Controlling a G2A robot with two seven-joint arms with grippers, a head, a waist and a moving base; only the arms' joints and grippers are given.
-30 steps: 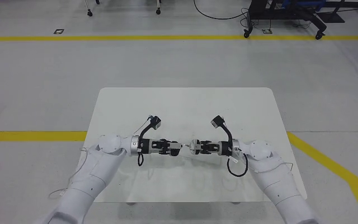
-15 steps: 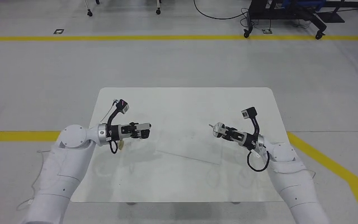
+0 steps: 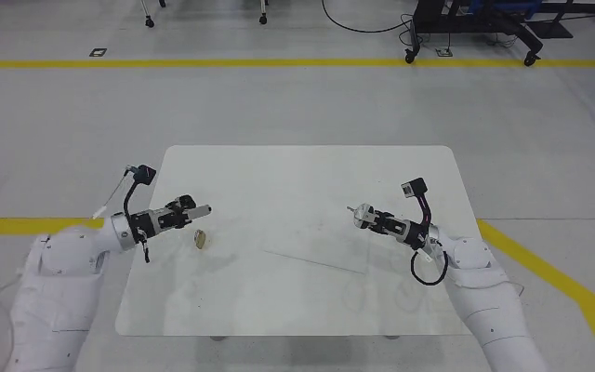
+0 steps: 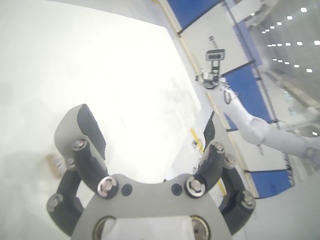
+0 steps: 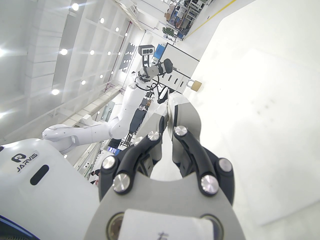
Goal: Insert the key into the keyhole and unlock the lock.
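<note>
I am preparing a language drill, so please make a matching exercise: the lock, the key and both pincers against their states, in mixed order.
Things:
1. lock
2. key
3. left pincer
4. right pincer

States:
A. open
B. shut
C. lying on the table
D. held at a pincer's tip

Pairs: 1-C, 2-D, 3-A, 4-B.

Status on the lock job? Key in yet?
Done: nothing confirmable; can't tell if the lock is open. In hand: right gripper shut on a thin piece, likely the key. The lock lies on the table beside the open left gripper, unheld, the key well apart from it. Left: insertion and turn.
</note>
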